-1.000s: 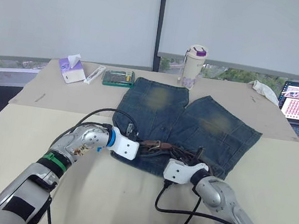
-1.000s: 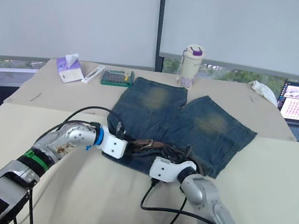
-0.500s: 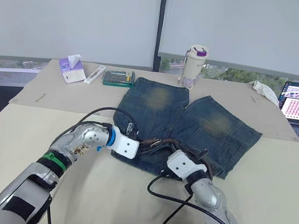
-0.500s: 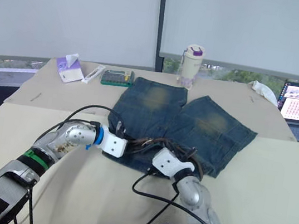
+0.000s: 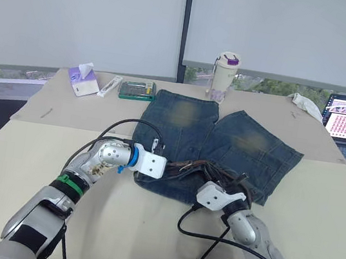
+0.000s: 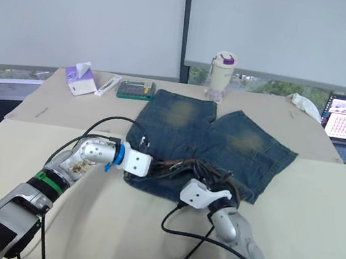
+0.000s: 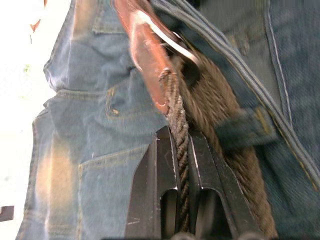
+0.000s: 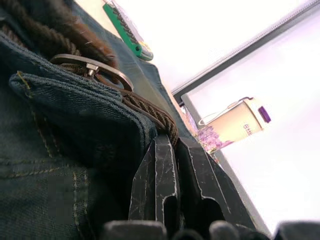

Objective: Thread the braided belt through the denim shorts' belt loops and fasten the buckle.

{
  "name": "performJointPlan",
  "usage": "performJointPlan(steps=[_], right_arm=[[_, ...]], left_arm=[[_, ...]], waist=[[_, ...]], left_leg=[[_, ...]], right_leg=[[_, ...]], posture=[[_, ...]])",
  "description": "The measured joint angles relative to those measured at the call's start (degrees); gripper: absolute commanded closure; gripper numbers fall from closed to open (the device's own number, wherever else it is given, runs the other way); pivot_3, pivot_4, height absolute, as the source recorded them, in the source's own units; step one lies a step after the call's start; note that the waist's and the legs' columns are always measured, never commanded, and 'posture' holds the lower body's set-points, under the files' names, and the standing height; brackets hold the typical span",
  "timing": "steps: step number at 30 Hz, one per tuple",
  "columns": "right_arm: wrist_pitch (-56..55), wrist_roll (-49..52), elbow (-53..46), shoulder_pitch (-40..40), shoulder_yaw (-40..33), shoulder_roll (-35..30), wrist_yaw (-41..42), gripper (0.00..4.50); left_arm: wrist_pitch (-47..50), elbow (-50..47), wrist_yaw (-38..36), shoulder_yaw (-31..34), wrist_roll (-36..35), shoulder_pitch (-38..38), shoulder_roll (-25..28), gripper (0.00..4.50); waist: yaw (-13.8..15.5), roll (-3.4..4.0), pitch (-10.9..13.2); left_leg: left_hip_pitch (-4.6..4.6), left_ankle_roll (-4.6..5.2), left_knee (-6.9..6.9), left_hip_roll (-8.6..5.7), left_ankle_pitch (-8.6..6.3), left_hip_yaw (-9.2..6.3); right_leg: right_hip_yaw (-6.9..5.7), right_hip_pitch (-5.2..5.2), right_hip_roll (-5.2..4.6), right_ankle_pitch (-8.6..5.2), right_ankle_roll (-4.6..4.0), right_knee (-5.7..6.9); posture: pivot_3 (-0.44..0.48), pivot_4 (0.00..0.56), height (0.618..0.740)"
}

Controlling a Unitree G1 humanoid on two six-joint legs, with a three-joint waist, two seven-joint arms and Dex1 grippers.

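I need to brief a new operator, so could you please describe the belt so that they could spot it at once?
Find the blue denim shorts spread in the middle of the table. Along the waistband at their near edge, between the left gripper and the right gripper, lies the belt. It is a dark-brown braided strap with a silver buckle, unlike the smooth black cables nearby.

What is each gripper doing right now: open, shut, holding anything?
Left gripper: shut on the dark-brown braided belt, over the faded blue denim shorts.
Right gripper: closed, fingers nearly together at the belt and waistband; what it grips cannot be told.
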Motion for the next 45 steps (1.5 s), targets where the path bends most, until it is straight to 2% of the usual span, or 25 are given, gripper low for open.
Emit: performJointPlan(steps=[2, 8, 10, 17, 26, 36, 45], right_arm=[[-0.5, 0.6, 0.5, 0.2, 0.1, 0.0, 1.3, 4.49], [1.3, 6.0, -0.1, 1.2, -0.3, -0.2, 8.5, 4.49], [3.4, 8.9, -1.4, 1.7, -0.7, -0.8, 12.5, 3.69], [13.2, 16.2, -7.2, 2.1, -2.9, -0.8, 21.8, 1.34], [31.6, 26.1, -18.9, -0.4, -3.6, 4.6, 28.4, 1.34], [39.0, 27.8, -19.9, -2.5, -3.6, 5.4, 27.1, 1.34], [44.7, 25.4, -17.2, -4.5, -0.1, 5.5, 24.8, 1.34]], left_arm=[[2.4, -0.1, -0.2, 1.5, -3.1, 0.7, -1.9, 4.5], [6.3, 2.8, 0.1, 5.9, -7.9, 1.0, -2.8, 4.5], [6.8, 4.5, 0.3, 6.8, -8.6, 1.0, -2.9, 4.5], [6.8, 7.0, 0.4, 8.4, -8.9, 0.9, -4.0, 4.5], [6.8, 8.7, 1.0, 8.9, -9.0, 0.9, -4.9, 4.5], [6.5, 10.5, 1.6, 9.0, -8.8, 0.8, -5.0, 4.5], [6.1, 11.1, 2.2, 9.1, -8.8, 0.5, -5.4, 4.5]], waist=[[0.0, 0.0, 0.0], [-0.2, -0.01, 0.0], [-0.1, -0.01, 0.0], [0.1, -0.02, 0.0], [0.0, -0.01, 0.0], [0.1, -0.01, 0.0], [0.1, -0.01, 0.0]], left_leg=[[0.0, 0.0, 0.0, 0.0, 0.0, 0.0], [0.05, 0.01, 0.01, 0.02, 0.0, 0.0], [0.05, 0.01, 0.02, 0.01, 0.0, 0.0], [0.03, 0.01, 0.07, 0.01, 0.0, -0.02], [0.02, 0.01, 0.08, 0.02, 0.0, -0.08], [0.02, 0.01, 0.13, 0.0, 0.0, -0.08], [0.0, 0.01, 0.13, -0.02, 0.0, -0.09]], right_leg=[[0.01, 0.0, 0.0, 0.0, 0.0, 0.0], [0.02, 0.02, 0.02, 0.0, 0.0, -0.01], [0.01, 0.05, 0.02, 0.0, 0.0, -0.01], [0.0, 0.04, 0.02, 0.0, 0.0, 0.0], [-0.01, 0.02, 0.02, 0.0, 0.0, 0.04], [-0.02, -0.02, 0.01, 0.0, 0.0, 0.03], [-0.03, -0.01, -0.02, 0.01, 0.0, 0.04]], posture=[[0.0, 0.15, 0.74], [0.0, 0.15, 0.74], [0.0, 0.15, 0.74], [0.0, 0.15, 0.74], [0.0, 0.15, 0.74], [0.0, 0.15, 0.74], [0.0, 0.15, 0.74]])
